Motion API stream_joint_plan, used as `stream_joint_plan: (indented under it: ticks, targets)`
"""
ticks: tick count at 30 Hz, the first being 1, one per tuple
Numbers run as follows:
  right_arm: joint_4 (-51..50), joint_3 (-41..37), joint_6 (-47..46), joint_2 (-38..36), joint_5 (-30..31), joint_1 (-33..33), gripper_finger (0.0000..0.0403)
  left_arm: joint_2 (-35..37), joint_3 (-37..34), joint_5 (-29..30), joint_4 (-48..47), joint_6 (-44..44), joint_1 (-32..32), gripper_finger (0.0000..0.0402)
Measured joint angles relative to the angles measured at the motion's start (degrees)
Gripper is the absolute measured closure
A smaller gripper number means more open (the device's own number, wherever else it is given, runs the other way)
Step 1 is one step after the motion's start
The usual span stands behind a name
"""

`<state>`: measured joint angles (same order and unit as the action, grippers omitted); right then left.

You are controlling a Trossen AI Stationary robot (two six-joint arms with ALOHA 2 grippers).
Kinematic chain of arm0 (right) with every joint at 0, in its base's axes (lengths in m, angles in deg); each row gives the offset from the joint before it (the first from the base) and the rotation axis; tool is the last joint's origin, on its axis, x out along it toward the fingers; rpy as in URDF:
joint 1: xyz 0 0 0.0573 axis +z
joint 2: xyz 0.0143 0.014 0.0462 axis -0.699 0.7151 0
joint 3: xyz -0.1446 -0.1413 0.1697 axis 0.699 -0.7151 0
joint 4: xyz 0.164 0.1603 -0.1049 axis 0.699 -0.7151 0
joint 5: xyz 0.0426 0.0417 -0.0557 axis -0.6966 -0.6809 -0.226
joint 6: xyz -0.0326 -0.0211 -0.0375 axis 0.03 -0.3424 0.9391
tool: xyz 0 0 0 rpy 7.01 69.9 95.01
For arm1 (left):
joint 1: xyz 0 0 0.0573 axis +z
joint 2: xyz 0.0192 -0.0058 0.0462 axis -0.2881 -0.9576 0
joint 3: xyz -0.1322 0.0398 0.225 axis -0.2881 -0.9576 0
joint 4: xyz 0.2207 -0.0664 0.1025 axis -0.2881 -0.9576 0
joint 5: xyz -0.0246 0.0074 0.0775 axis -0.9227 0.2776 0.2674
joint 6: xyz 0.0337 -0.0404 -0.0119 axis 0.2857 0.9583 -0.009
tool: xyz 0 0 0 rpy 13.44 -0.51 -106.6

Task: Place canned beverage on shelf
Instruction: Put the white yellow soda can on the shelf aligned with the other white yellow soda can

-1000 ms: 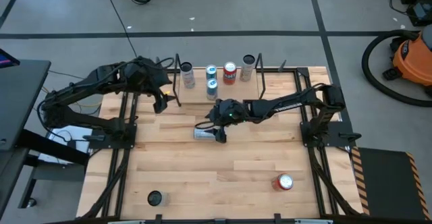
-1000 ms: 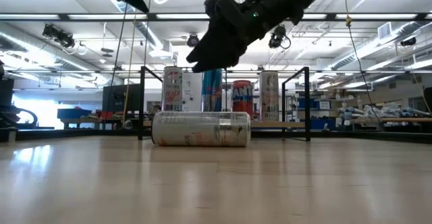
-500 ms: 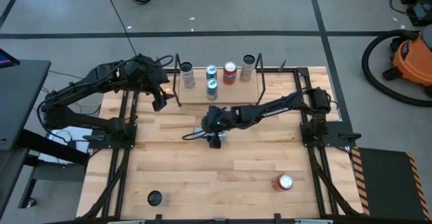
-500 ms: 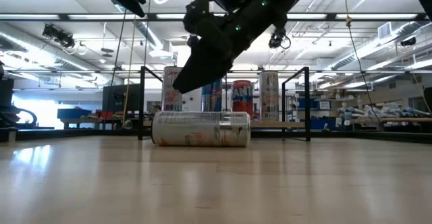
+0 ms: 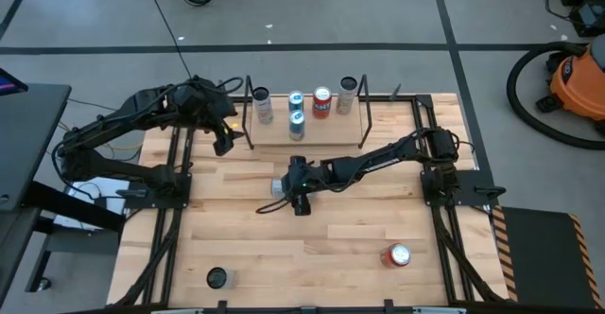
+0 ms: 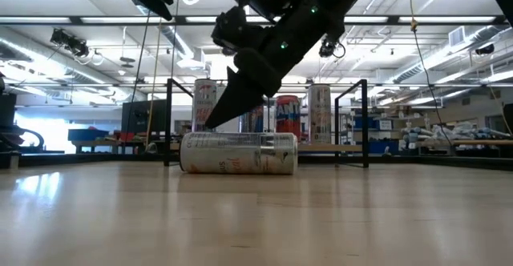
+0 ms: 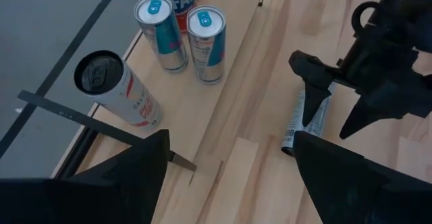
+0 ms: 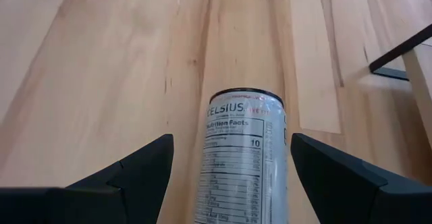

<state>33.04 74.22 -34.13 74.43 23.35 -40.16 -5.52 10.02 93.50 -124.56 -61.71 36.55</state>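
Note:
A white canned beverage (image 8: pixel 243 158) lies on its side on the wood table, near the middle; it also shows in the high view (image 5: pixel 278 188) and the low view (image 6: pixel 239 153). My right gripper (image 8: pixel 231 140) is open and low over the can, pointing steeply down, one finger on each side of it. I cannot tell whether it touches the can. The shelf (image 5: pixel 326 130) stands at the table's far edge with several upright cans on its board. My left gripper (image 7: pixel 229 143) is open and empty by the shelf's left end frame (image 5: pixel 248 115).
A red can (image 5: pixel 396 255) stands near the table's front right. A dark can (image 5: pixel 218 277) stands at the front left. The shelf's board has free room at its right front, by the right end frame (image 5: pixel 364 115).
My right gripper has gone down and toward the table's left and near edge. It now stands over the lying can with its fingers either side of it. The can has not moved.

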Motion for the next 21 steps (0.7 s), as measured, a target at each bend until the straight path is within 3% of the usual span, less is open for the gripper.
stream_joint_plan:
  ticks: [21]
  targets:
    - [-0.6,0.0,-1.7,2.7,-0.4,-1.4,0.0094,0.0,0.0,0.0,0.0,0.0,0.0,0.0085]
